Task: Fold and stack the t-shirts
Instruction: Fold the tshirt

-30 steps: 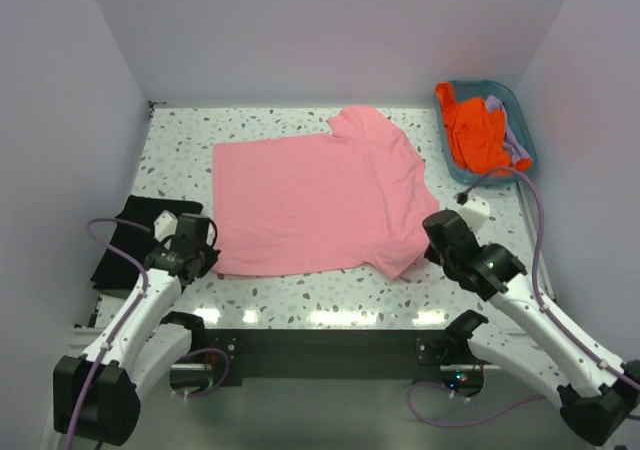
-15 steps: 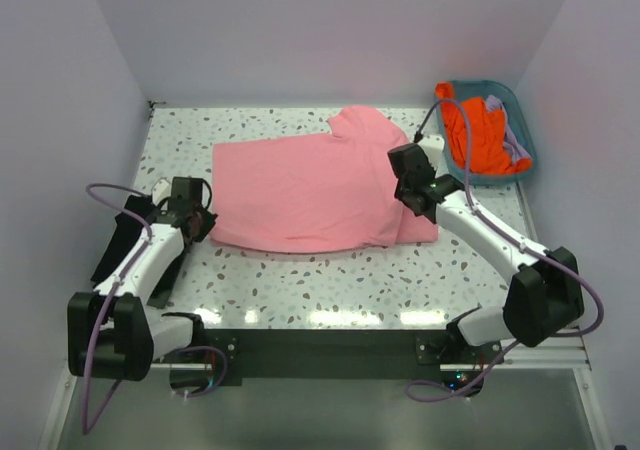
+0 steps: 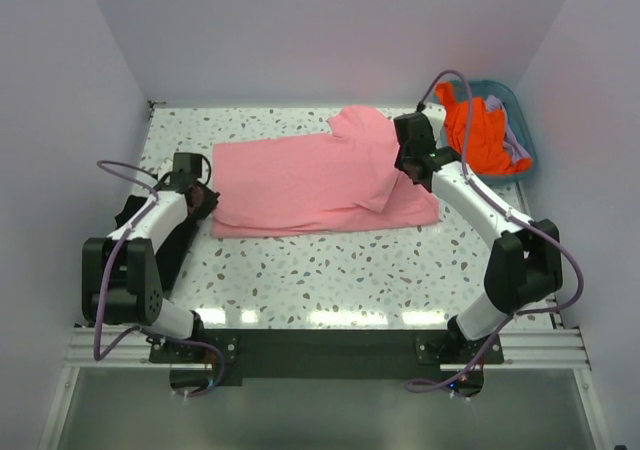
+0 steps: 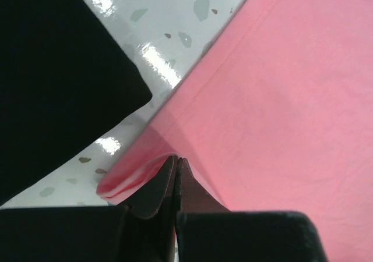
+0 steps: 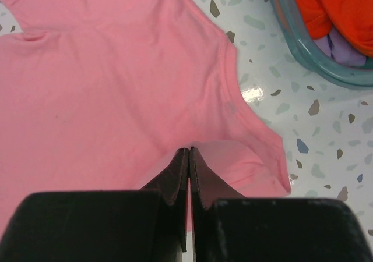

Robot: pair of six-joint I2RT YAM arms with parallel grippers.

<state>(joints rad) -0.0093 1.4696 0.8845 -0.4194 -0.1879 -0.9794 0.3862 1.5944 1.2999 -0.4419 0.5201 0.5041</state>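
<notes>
A salmon-pink t-shirt (image 3: 300, 175) lies on the speckled table, its near half doubled over toward the far side. My left gripper (image 3: 210, 204) is shut on the shirt's left corner, where a rolled fold (image 4: 125, 177) of pink fabric shows beside the fingertips (image 4: 169, 174). My right gripper (image 3: 406, 174) is shut on the right corner (image 5: 233, 151) near the sleeve. A black t-shirt (image 3: 150, 232) lies flat at the left under my left arm and fills the upper left of the left wrist view (image 4: 52, 70). An orange t-shirt (image 3: 476, 135) and a lavender one (image 3: 517, 148) sit in the basket.
The teal plastic basket (image 3: 512, 94) stands at the back right corner, close to my right arm, and its rim (image 5: 303, 55) shows in the right wrist view. Walls close in the table on the left, back and right. Purple cables loop off both arms.
Both grippers have carried the shirt's near edge away from the table's front toward the far side, folding the pink shirt over itself. Both arms now reach farther out.
</notes>
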